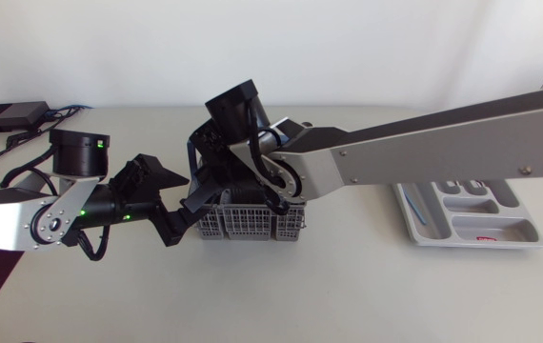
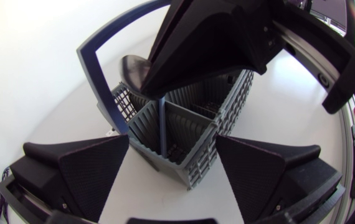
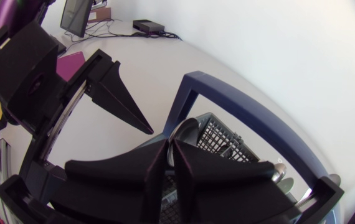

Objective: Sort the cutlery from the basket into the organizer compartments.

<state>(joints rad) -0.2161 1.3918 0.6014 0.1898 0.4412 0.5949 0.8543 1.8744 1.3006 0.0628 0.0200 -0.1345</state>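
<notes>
Basket (image 1: 252,229): grey mesh with dividers and a blue handle (image 3: 246,109) arching over it. It stands upright near the middle of the table (image 1: 348,295).

Spoon (image 3: 187,132): stands in the basket, bowl uppermost, just below the handle. The rounded ends of other cutlery (image 3: 281,177) rise from a compartment further along.

Right gripper (image 3: 170,144): held above the basket, under the handle. Its fingers are drawn together to a narrow slit and clamp the spoon below the bowl, which shows just past the fingertips. The right arm comes in from the right edge and crosses above the organizer to reach the basket.

Left gripper (image 2: 172,140): raised above the table at the basket's left end. Its fingers (image 2: 84,168) are spread wide, with one corner of the basket between them. The tips lie just beside the two walls; contact cannot be confirmed. The right gripper hangs directly ahead of it.

Organizer (image 1: 500,233): a light grey tray with several compartments on the right side of the table, well apart from the basket. Its far part is hidden under the right arm.

Black box (image 1: 7,116): at the far left corner, with cables beside it.
</notes>
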